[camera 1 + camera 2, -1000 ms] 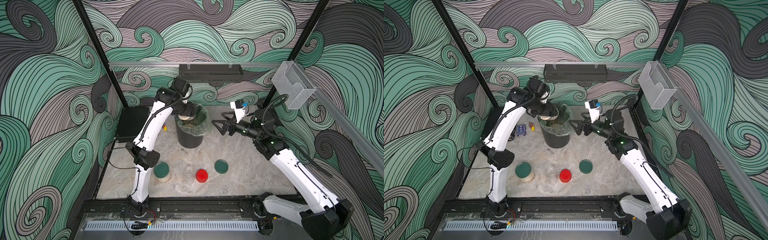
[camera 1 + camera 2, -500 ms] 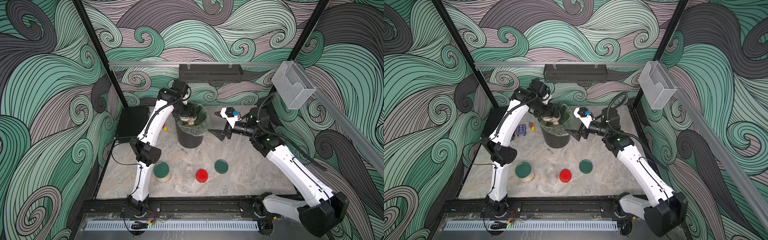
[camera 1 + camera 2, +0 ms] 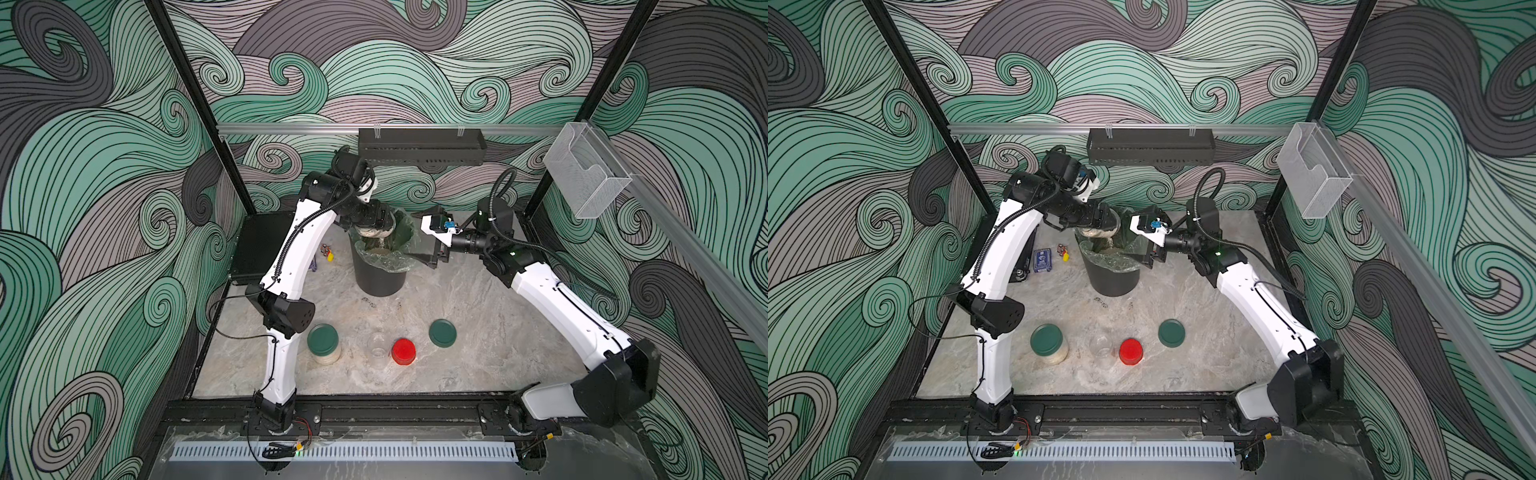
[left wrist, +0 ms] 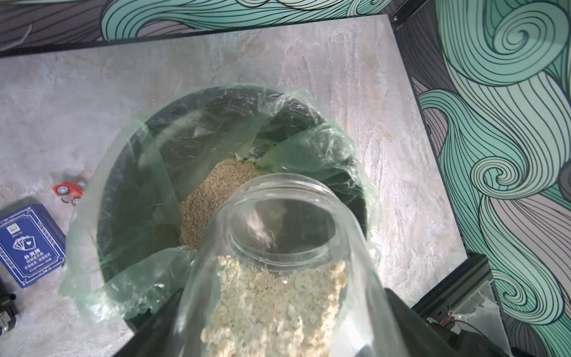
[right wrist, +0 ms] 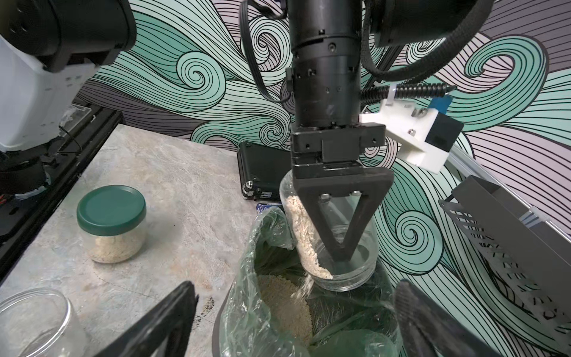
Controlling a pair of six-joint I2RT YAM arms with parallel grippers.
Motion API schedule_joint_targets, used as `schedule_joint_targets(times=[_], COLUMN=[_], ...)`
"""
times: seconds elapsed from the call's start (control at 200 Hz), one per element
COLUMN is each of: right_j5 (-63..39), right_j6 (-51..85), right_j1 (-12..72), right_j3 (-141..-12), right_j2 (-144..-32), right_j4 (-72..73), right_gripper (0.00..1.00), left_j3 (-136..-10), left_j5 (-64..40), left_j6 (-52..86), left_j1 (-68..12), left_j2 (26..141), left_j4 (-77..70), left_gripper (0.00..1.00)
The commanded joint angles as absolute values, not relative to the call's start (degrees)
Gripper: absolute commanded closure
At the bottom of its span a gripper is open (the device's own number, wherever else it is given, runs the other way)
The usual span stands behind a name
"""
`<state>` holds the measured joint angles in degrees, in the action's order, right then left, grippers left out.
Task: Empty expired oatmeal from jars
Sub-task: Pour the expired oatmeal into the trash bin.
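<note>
My left gripper is shut on an open glass jar, tilted mouth-down over the black bin. Oatmeal slides along the jar wall and falls onto the heap in the green liner. My right gripper stands wide open at the bin's right rim, holding nothing. Toward the front, a jar with a green lid holds oatmeal. A small empty jar stands beside a red lid. A loose green lid lies right of them.
A blue card box and a small red toy car lie left of the bin. A black box sits at the back left. A black rack and a clear holder hang on the walls.
My right gripper has swung left to the bin's rim and opened wider. The left arm has shifted a little while keeping the jar tipped over the bin.
</note>
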<state>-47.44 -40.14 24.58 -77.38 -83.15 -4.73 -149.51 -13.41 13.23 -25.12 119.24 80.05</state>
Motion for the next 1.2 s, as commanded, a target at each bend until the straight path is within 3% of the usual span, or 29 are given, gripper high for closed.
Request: schedule_joint_targets(times=[0.0,0.39,1.191], right_j5=[-48.84,-47.03,-40.92], right_j6=[-41.26,-42.89,-40.34], right_j1=[25.46,27.19,30.28], right_j3=[-80.71,-87.35,-89.48], right_j2=[-85.3,-95.28,-102.91], right_j4=[-4.57,-3.9,8.95], right_gripper=[0.01,0.01,0.01], left_j3=[-150.38,-148.8,-146.87], left_j5=[-14.77,-17.18,-24.51], left_j6=[10.7,10.63,14.8], left_j1=[-24.57,-24.27,-23.38], left_j2=[116.26,114.28,112.48], left_j4=[78.41,78.55,77.43], left_gripper=[1.0,1.0,1.0])
